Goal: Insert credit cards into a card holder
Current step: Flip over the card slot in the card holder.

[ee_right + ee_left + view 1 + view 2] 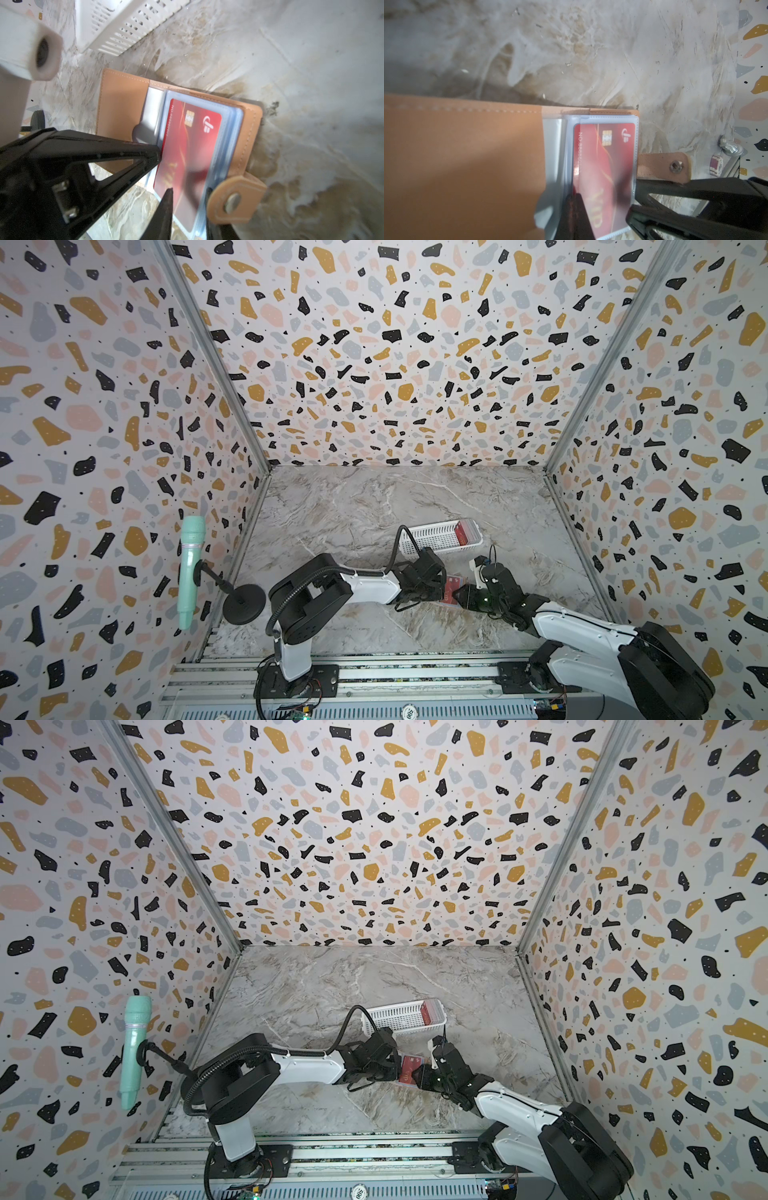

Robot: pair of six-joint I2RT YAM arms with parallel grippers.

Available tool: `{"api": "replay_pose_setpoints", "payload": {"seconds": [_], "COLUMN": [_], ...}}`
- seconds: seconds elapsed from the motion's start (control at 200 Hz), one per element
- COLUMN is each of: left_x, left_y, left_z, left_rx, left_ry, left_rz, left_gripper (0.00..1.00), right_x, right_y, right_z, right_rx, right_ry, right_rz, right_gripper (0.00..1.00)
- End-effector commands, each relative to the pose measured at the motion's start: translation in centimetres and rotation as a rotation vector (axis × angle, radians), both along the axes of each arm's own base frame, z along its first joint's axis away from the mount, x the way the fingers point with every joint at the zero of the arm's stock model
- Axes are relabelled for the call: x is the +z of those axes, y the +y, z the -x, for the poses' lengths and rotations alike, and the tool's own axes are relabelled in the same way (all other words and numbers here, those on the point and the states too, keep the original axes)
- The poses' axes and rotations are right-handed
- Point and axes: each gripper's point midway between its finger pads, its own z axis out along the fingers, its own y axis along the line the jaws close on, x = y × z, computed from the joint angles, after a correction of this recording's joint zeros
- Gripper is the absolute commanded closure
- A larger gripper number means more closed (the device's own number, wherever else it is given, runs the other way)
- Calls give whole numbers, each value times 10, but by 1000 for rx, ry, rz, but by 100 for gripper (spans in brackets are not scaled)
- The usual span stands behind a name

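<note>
The holder (120, 99) is laid open on the table (353, 510) between the arms, near the basket (128, 22), in which more cards (466, 531) are stood. One card (193, 141) is seen nearly home in a clear sleeve (230, 133), beside the strap (234, 199). The left gripper (158, 154) is clenched on nothing, its tip pressed at the sleeve's edge; the right gripper (632, 196) is parted over the card's outer end, and no clamp on it is seen. The card is judged light, stiff and slick, so it is best pushed at its long edge; the sleeve is soft and likely to buckle.
</note>
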Motion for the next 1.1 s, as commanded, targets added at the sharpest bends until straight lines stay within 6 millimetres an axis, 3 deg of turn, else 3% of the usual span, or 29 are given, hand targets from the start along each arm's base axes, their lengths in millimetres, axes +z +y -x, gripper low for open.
{"api": "replay_pose_setpoints", "payload": {"seconds": [0.0, 0.405, 0.616, 0.766, 1.096], "left_x": [-22, 0, 11, 33, 71], "left_y": [11, 2, -4, -11, 19], "left_z": [14, 8, 10, 6, -15], "left_rx": [-13, -6, 2, -3, 56], "left_ry": [60, 80, 108, 87, 5], "left_rz": [-55, 74, 180, 276, 316], "left_gripper": [100, 100, 100, 100, 97], "right_x": [12, 31, 24, 20, 16], "right_y": [4, 13, 12, 12, 4], "right_z": [-4, -11, -16, -21, -26], "right_rx": [11, 31, -2, -27, -38], "right_ry": [-43, -92, -49, -33, -20], "right_rz": [-34, -73, -5, 57, 221], "right_gripper": [72, 73, 78, 82, 87]}}
